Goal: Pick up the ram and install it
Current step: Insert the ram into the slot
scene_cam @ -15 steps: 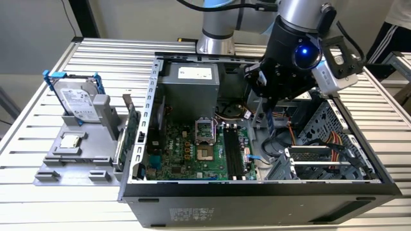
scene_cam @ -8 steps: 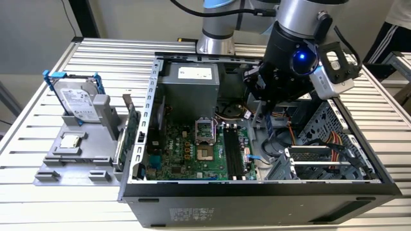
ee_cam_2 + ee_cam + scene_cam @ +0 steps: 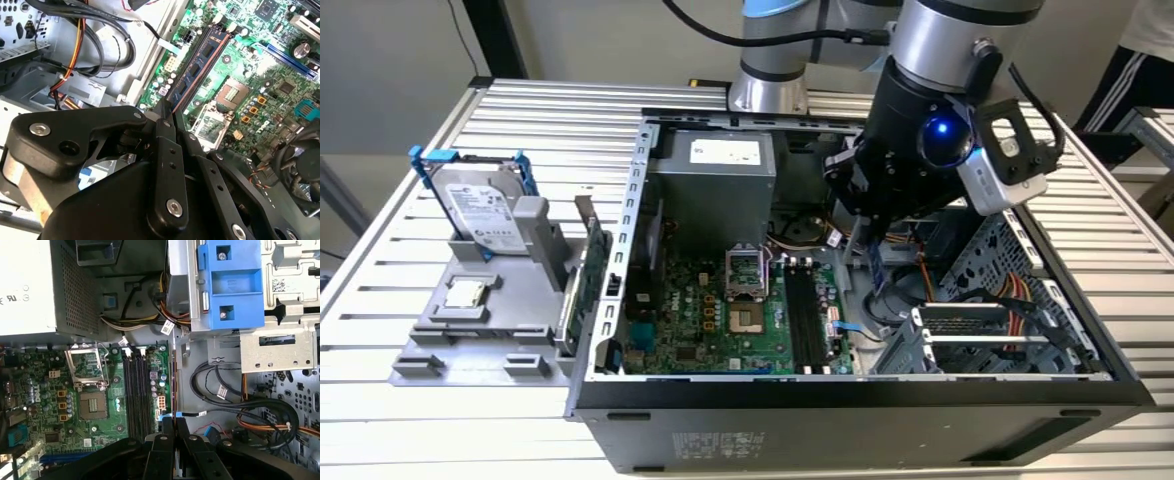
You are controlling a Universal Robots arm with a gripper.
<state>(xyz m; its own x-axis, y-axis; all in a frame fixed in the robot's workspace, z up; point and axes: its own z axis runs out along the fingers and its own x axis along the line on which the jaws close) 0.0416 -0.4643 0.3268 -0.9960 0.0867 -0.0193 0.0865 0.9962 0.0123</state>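
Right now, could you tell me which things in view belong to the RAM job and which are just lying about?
In use:
- ram, clamped in the hand
- motherboard memory slots

Lying about:
- hard drive in blue frame
- green card
- power supply

Hard drive (image 3: 483, 208): standing upright in a grey holder, well apart from the end effector.
Green card (image 3: 591, 285): leaning beside the case wall.
Desk (image 3: 400, 400): carrying everything.

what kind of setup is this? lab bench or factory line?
Most likely a robotics lab bench for PC assembly trials: an open desktop case lies on a slatted aluminium table, a parts fixture beside it holds a hard drive, and the end effector grips the ram over the motherboard.
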